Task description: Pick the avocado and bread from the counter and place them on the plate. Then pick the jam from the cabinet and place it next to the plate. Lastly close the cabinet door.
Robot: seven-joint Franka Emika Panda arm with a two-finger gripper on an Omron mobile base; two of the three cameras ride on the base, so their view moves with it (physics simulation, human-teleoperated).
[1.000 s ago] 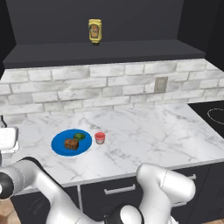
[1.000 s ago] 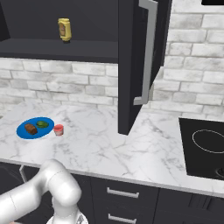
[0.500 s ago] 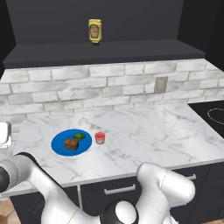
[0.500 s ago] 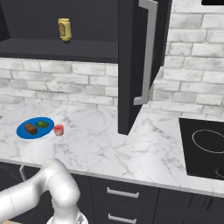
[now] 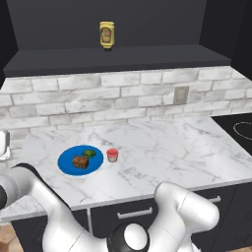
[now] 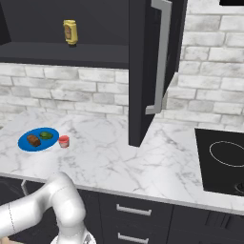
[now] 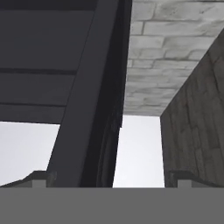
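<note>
Little has been moved since the earlier frames: the arm (image 5: 44, 197) has been raised slightly at the left edge of the left base view, while everything on the counter (image 5: 172, 147) has been left where it was. The claw (image 7: 109, 180) is held wide apart and nothing is gripped; its fingertips (image 7: 39, 178) are seen at the two lower corners of the hand view. Directly ahead of the claw, nearer its left tip, a dark upright panel (image 7: 92, 96) is seen edge-on; which panel it is cannot be told. Beyond it, above the right tip, a pale brick wall (image 7: 175, 52) is seen. How far the task's things lie from the claw cannot be told. The plate (image 5: 66, 162) lies on the counter just beside the arm's bend, and the bread (image 5: 80, 162) and the avocado (image 5: 89, 153) are set on it, touching or nearly so. The jam (image 5: 112, 155) stands upright just beside the plate's rim, on the side away from the arm. Farther back, a yellow bottle (image 5: 107, 34) stands on the shelf of the cabinet (image 5: 147, 54). The cabinet door (image 6: 140, 71) is swung open, its bar handle (image 6: 161, 57) facing the cooktop (image 6: 224, 162).
</note>
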